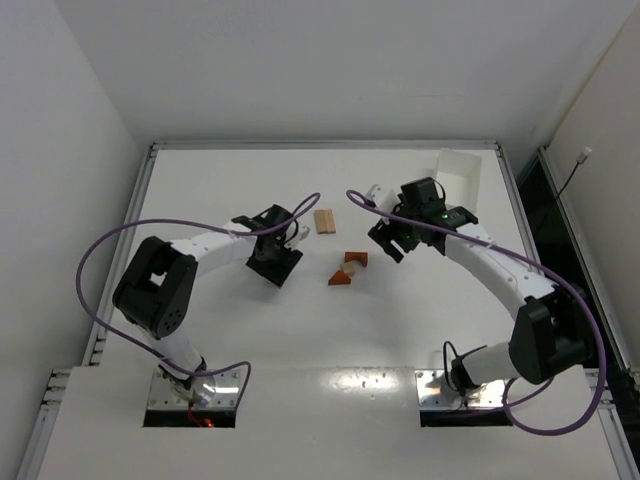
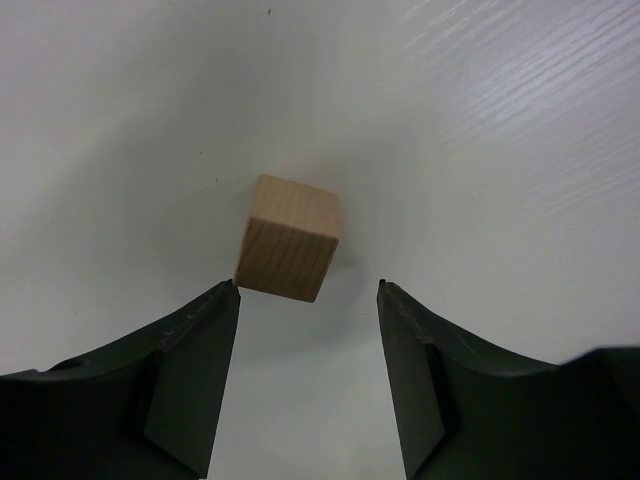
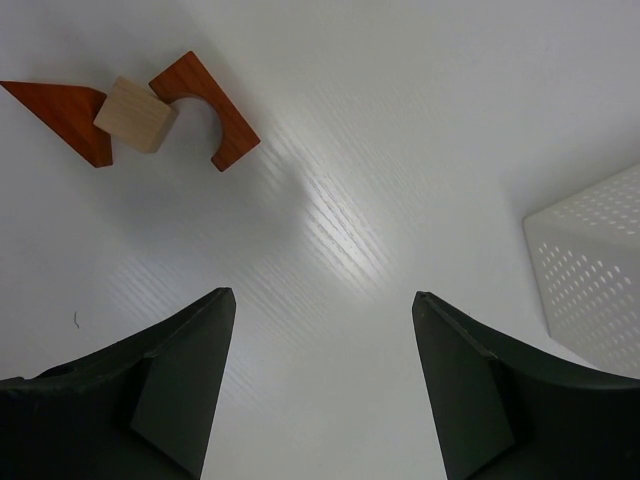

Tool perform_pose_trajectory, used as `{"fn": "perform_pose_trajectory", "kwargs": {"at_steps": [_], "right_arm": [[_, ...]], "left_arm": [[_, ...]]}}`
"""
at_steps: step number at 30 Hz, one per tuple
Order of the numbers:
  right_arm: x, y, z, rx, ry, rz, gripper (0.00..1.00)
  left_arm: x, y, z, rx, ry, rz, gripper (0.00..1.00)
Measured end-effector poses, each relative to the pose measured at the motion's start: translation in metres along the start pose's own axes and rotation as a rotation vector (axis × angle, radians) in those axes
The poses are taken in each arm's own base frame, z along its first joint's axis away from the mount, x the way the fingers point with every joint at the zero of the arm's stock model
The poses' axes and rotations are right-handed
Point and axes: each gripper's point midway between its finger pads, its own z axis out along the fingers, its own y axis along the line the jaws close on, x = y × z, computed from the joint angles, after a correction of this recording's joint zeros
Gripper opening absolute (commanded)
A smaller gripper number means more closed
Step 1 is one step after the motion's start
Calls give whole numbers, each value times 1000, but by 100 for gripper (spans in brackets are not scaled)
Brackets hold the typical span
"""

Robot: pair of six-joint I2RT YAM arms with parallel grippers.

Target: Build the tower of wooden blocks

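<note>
Two arms reach in from the near edge of the bench, and six wooden blocks lie loose on it: four light tan and two reddish-brown. Nothing is stacked, so the wood block tower exists only as these separate pieces near the middle of the bench.

The left gripper (image 2: 308,288) is angled toward the middle of the bench from the left side. Its two fingers (image 2: 190,370) are spread apart with nothing between them. Just past their tips lies one tan block (image 2: 290,238), flat on the bench. It lies a little off toward the left fingertip and is not gripped.

To the right of that block and about as far from the near edge sits a cluster of three pieces. One is a reddish-brown wedge (image 3: 65,115), and one is a reddish-brown arch (image 3: 205,110) with a half-round cutout. One pale cube (image 3: 135,115) sits between them and touches both. Whether it rests partly on top of them cannot be told.

Further right, the right gripper (image 3: 321,294) hangs over bare bench, well apart from the cluster. Its jaws are spread wide and hold nothing.

One white perforated tray (image 3: 590,260) stands in the far right corner of the bench.
</note>
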Motion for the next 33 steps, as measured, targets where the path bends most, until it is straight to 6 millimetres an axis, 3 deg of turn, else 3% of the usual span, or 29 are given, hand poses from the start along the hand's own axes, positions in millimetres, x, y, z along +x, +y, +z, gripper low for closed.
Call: {"fn": "perform_pose_trajectory", "kwargs": {"at_steps": [16, 25, 30, 33], "right_arm": [[-2, -2, 2, 4, -4, 16, 69], [-7, -8, 4, 15, -13, 21, 69], [-9, -9, 5, 15, -13, 21, 69], [-10, -10, 6, 15, -13, 21, 69]], "left_arm": [[-25, 8, -3, 11, -55, 261, 53], [-21, 6, 5, 44, -31, 293, 49], [-18, 7, 9, 60, -17, 287, 33], [-17, 9, 11, 64, -11, 281, 10]]}}
